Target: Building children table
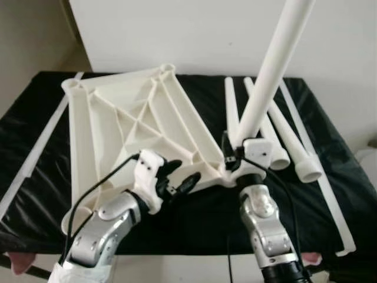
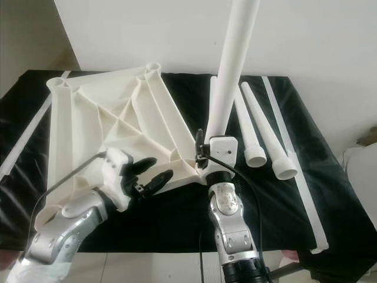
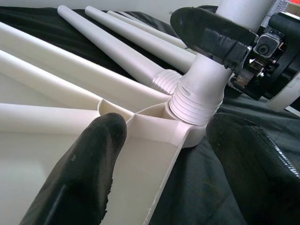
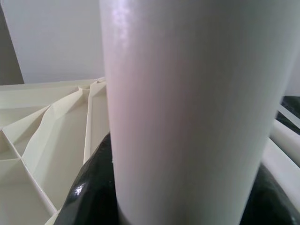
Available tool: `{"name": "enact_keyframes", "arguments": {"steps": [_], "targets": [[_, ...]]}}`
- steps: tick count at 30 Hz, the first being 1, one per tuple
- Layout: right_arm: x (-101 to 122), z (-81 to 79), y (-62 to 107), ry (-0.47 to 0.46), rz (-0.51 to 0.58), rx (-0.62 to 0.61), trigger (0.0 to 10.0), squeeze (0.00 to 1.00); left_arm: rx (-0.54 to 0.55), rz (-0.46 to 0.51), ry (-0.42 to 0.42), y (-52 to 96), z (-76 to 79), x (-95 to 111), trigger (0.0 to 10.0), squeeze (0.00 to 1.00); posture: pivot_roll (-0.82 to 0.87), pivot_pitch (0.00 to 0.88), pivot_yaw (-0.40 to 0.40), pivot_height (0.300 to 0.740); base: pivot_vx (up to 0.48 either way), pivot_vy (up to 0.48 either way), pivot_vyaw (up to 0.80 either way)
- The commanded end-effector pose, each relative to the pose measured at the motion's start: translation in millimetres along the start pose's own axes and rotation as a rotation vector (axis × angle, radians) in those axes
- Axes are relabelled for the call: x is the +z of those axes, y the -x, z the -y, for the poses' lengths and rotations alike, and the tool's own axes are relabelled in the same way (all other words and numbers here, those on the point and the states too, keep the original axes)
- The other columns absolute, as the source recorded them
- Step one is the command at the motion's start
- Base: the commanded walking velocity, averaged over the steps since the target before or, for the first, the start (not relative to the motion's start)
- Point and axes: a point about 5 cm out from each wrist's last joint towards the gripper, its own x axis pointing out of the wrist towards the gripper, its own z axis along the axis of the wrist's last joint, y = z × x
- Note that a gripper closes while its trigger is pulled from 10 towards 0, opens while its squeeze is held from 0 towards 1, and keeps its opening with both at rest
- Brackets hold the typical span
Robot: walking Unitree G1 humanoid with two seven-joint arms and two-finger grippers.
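tabletop [image 1: 129, 118] lies underside up on black cloth [image 1: 330, 177]. right gripper [image 1: 235, 154] clamped on upright leg [image 1: 268, 73], threaded end seated in near right corner socket; leg top cut off. left gripper [image 1: 177, 177] fingers apart, over near rim. spare legs [image 1: 283, 138] beside, partly hidden behind the leg.

The right gripper [image 1: 235, 154] stands at the near right corner of the upturned table top [image 1: 126, 118], its silver forearm rising almost straight up beneath it and its jaws closed round the base of the upright table leg [image 1: 274, 65] seated in that corner. The left gripper [image 1: 177, 177] reaches in from the near left on a bent silver arm, resting over the table top's near edge just left of that corner, its two black fingers [image 3: 89, 168] spread apart and holding nothing.
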Motion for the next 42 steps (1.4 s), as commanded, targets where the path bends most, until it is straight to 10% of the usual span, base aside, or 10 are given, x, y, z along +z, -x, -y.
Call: {"name": "enact_keyframes", "arguments": {"steps": [1,3,4,5,10,11,12,26,27,42], "targets": [[-19.3,1.2,7.9,0.001,-0.097,0.005,10.0,1.0,-0.024,-0.002,0.005,-0.3,2.3,0.8,10.0,0.0,-0.03,0.127,-0.021,0.74,0.0,0.0,0.0],[-19.0,5.7,5.0,-0.005,-0.094,0.013,10.0,1.0,-0.028,0.0,0.007,-1.4,3.0,1.4,10.0,0.0,-0.03,0.127,-0.02,0.74,0.0,0.0,0.0],[-18.5,8.3,3.0,-0.005,-0.092,0.019,10.0,0.76,-0.029,0.001,0.008,-1.9,3.3,1.5,10.0,0.0,-0.03,0.127,-0.019,0.74,0.0,0.0,0.0],[-17.0,11.1,-0.5,-0.01,-0.083,0.051,10.0,0.0,-0.031,0.001,0.008,-2.5,3.4,1.6,10.0,0.0,-0.04,0.127,-0.017,0.74,0.0,0.0,0.0],[-12.6,15.7,-9.2,-0.037,-0.064,0.165,8.4,0.0,-0.033,0.002,0.01,-3.9,3.2,1.6,10.0,0.0,-0.04,0.125,-0.015,0.74,0.0,0.0,0.0],[-9.6,19.4,-12.9,-0.032,-0.048,0.201,0.8,0.0,-0.033,0.004,0.011,-4.4,3.2,1.6,10.0,0.0,-0.04,0.123,-0.015,0.74,0.0,0.0,0.0],[-5.9,23.6,-17.4,-0.014,-0.035,0.255,0.0,0.0,-0.034,0.005,0.011,-5.3,3.0,1.7,10.0,0.0,-0.05,0.119,-0.016,0.74,0.0,0.0,0.0],[-10.7,34.9,-26.5,-0.002,-0.105,0.462,0.0,0.0,-0.012,0.033,0.012,-9.3,0.9,4.3,10.0,0.0,-0.04,0.111,-0.046,0.74,0.0,0.0,0.0],[-16.4,32.4,-21.6,-0.001,-0.121,0.468,10.0,0.0,-0.005,0.034,0.016,-8.1,1.0,4.0,10.0,0.0,-0.04,0.115,-0.047,0.74,0.0,0.0,0.0],[-36.6,28.3,-3.2,0.056,-0.171,0.599,10.0,0.0,-0.022,0.026,0.024,-8.2,2.7,3.7,10.0,0.0,-0.05,0.123,-0.025,0.74,0.0,0.0,0.0]]}}
